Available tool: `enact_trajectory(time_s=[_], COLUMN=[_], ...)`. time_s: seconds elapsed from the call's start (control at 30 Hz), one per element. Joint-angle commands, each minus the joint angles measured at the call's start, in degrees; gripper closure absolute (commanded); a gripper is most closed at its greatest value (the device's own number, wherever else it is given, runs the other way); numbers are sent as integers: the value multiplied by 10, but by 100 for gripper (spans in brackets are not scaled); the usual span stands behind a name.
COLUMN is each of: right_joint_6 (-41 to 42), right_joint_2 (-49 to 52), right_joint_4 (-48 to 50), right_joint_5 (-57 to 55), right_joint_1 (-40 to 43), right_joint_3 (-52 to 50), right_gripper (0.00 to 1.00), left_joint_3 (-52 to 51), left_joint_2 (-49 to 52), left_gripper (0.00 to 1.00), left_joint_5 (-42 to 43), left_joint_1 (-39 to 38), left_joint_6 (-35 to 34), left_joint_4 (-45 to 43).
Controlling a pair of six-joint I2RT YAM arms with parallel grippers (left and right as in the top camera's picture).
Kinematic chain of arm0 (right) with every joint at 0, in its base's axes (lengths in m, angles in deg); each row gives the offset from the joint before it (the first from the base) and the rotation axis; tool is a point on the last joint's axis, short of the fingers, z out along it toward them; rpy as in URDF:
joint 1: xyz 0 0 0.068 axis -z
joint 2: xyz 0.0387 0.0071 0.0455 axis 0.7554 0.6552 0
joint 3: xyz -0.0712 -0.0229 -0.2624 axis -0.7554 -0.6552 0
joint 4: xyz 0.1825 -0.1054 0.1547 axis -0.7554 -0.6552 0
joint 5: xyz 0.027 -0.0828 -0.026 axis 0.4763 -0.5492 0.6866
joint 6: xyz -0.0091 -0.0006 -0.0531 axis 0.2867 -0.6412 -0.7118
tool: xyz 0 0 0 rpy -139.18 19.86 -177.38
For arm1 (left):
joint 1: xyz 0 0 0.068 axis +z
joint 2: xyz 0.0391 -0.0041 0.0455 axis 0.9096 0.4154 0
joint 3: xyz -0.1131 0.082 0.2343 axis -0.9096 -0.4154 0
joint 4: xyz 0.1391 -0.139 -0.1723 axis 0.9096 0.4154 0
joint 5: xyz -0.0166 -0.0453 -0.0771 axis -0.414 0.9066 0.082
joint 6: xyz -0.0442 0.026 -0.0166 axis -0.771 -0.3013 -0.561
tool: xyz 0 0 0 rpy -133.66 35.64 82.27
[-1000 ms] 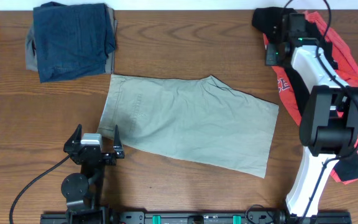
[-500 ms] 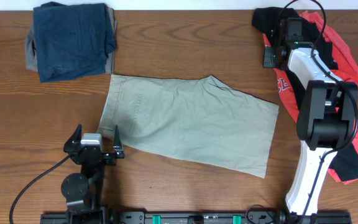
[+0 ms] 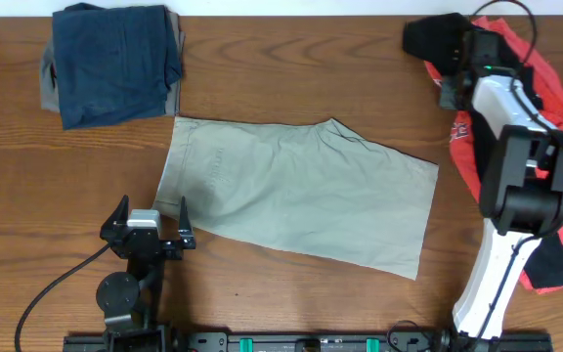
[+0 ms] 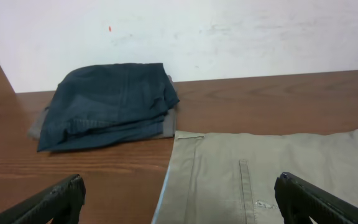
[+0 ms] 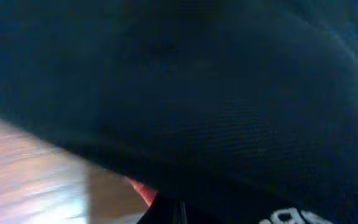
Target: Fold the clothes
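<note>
The khaki-beige shorts (image 3: 301,191) lie flat across the middle of the table, waistband to the left. They also show in the left wrist view (image 4: 260,168). My left gripper (image 3: 150,227) is open and empty just in front of the waistband's left corner, its fingers spread wide in its wrist view (image 4: 179,193). My right gripper (image 3: 454,64) is at the far right, shut on the black part (image 3: 433,39) of the black and red sportswear (image 3: 545,98). Dark fabric (image 5: 229,93) fills the right wrist view above the closed fingers (image 5: 169,208).
Folded dark navy-blue shorts (image 3: 115,59) sit on a grey garment at the far left corner, also seen in the left wrist view (image 4: 110,99). The sportswear pile runs down the right edge under the right arm. A white wall stands behind the table.
My right gripper has shifted right with the black fabric, dragging the sportswear's black end right. The left arm and the khaki shorts have not moved.
</note>
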Motion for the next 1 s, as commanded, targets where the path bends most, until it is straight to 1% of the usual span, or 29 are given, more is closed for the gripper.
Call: enact_trajectory(time_s=[0.0,0.23,0.27,0.33,0.43,0.5,0.57,0.73,0.8,0.83,0.87,0.9,0.97], right_joint_6=[-5,-7,-7,-7,10,20,30,41,63,75,81,84,95], right_joint_2=[34,34,34,34,33,33,33,33,33,33,33,33,30], right_joint_4=[-16,-24,-27,-42,-89,-135,-184,-289,-322,-339,-353,-368,-405], right_joint_5=[-52,-97,-104,-104,-92,-64,-17,122,153,168,178,187,190], right_joint_1=[59,117,123,140,158,163,165,159,156,155,153,151,149], right_joint_3=[-9,-8,-6,7,49,92,143,257,280,289,295,299,300], right_gripper=[99,99,97,87,89,94,96,88,87,88,91,97,99], left_joint_3=[-11,-11,-11,-11,-11,-11,-11,-11,-11,-11,-11,-11,-11], left_joint_2=[-2,-2,-2,-2,-2,-2,-2,-2,-2,-2,-2,-2,-2], left_gripper=[2,2,2,2,2,2,2,2,2,2,2,2,2], left_joint_5=[5,5,5,5,5,5,5,5,5,5,5,5,5], left_joint_1=[2,2,2,2,2,2,2,2,2,2,2,2,2], left_joint_6=[-2,-2,-2,-2,-3,-2,-2,-3,-3,-2,-2,-3,-2], left_joint_4=[18,18,18,18,18,18,18,18,18,18,18,18,18])
